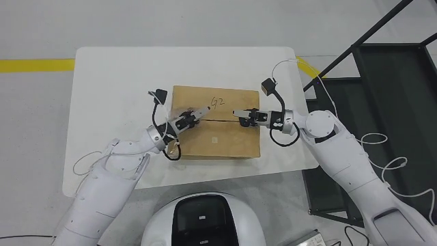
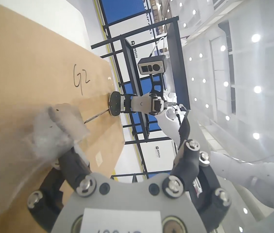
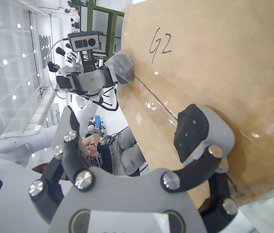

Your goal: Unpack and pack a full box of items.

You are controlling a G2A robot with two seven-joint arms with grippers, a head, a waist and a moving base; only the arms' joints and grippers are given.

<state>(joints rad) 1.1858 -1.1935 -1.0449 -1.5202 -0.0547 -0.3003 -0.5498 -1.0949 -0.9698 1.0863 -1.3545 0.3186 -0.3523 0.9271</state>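
**Cardboard box shut on the table, a gripper at each end of its seam**

White table (image 1: 109, 82) carries everything, with a black metal rack (image 1: 382, 75) standing on the floor to its right. A closed cardboard box (image 1: 215, 143) sits around the middle of the table, its two top flaps meeting in a taped seam (image 1: 218, 117) that runs left to right. The left gripper (image 1: 198, 114) is at the seam's left end and the right gripper (image 1: 239, 114) is at its right end, the two facing each other. Each has its jaws spread wide. The left one lays a film-wrapped finger (image 2: 61, 122) on the box top, the right one lays a black-padded finger (image 3: 190, 132) there, and each partner finger stands up in the air. A handwritten mark (image 1: 218, 101) lies on the far flap, and a small pale label (image 1: 214, 139) on the near flap.
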